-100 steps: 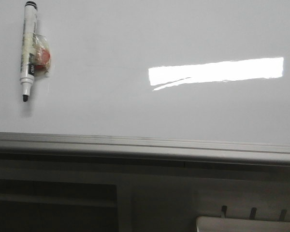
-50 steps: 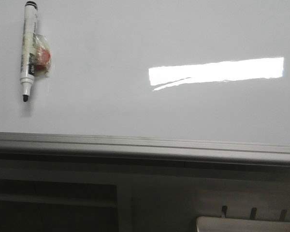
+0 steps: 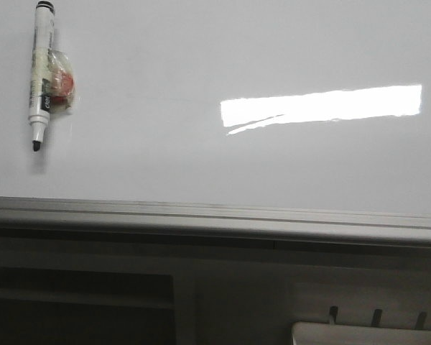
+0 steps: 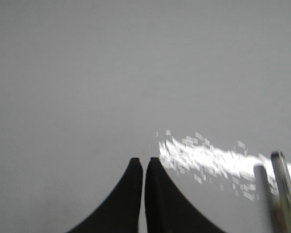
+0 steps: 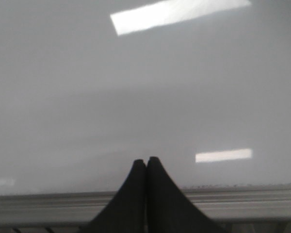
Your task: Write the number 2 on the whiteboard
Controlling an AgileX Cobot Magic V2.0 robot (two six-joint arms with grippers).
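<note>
The whiteboard (image 3: pixel 201 158) fills the front view, glossy and bare, with a grey metal edge rail (image 3: pixel 215 215) along its near side. No number 2 shows on it. An uncapped marker (image 3: pixel 41 72) lies at the far left, black tip toward the rail, with a small red and clear piece (image 3: pixel 63 85) beside it. Neither gripper shows in the front view. My left gripper (image 4: pixel 144 161) is shut and empty over the board, and the marker (image 4: pixel 283 189) lies off to its side. My right gripper (image 5: pixel 146 160) is shut and empty, just above the board's edge rail (image 5: pixel 242 204).
A bright rectangular light reflection (image 3: pixel 320 106) lies on the board's right half. Below the rail are a dark frame opening (image 3: pixel 79 302) and a white tray edge (image 3: pixel 366 334) at the near right.
</note>
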